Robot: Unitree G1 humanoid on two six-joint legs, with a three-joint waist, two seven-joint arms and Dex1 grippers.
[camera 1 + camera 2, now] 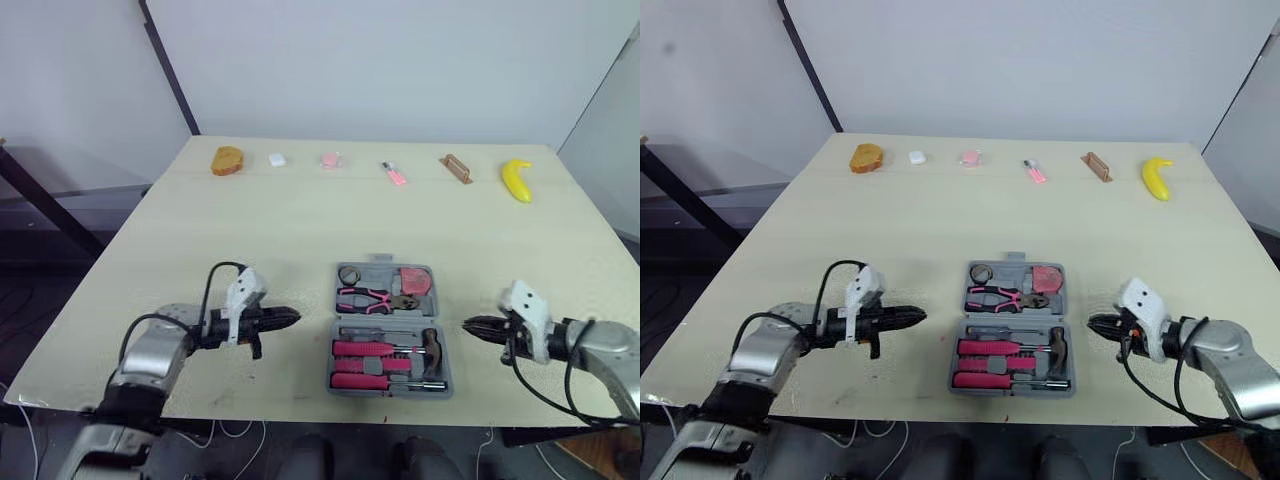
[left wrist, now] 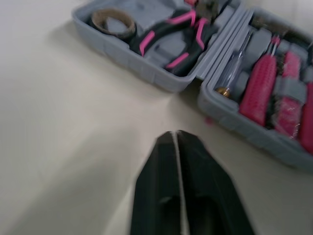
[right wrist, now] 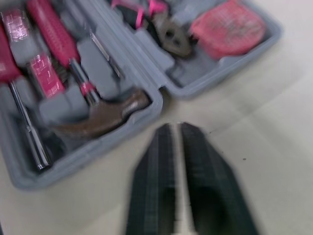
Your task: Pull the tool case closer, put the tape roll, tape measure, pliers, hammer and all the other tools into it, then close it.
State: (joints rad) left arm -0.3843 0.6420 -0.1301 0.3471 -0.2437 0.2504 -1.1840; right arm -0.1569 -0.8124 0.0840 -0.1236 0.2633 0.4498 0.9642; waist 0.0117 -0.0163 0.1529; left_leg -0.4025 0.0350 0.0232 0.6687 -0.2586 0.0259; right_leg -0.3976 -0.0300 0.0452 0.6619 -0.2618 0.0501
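The open grey plastic tool case [image 1: 390, 320], seemingly fully packed, lay on the pale tabletop [image 1: 250, 230] between the left claw [image 1: 292, 318] and right claw [image 1: 468, 324], both pinched together and empty; closing seemed next, needing one half folded over.

The grey tool case [image 1: 384, 270] lies open near the front edge of the tabletop [image 1: 300, 220]. It holds a tape roll [image 1: 349, 275], pliers [image 1: 365, 298], a red tape measure [image 1: 415, 279], a hammer [image 1: 431, 345] and pink-handled screwdrivers [image 1: 365, 350]. The left end effector [image 1: 293, 318] and right end effector [image 1: 468, 324] flank it, fingers together, tips pointing inward without touching it. A banana [image 1: 516, 180] lies by the far edge.
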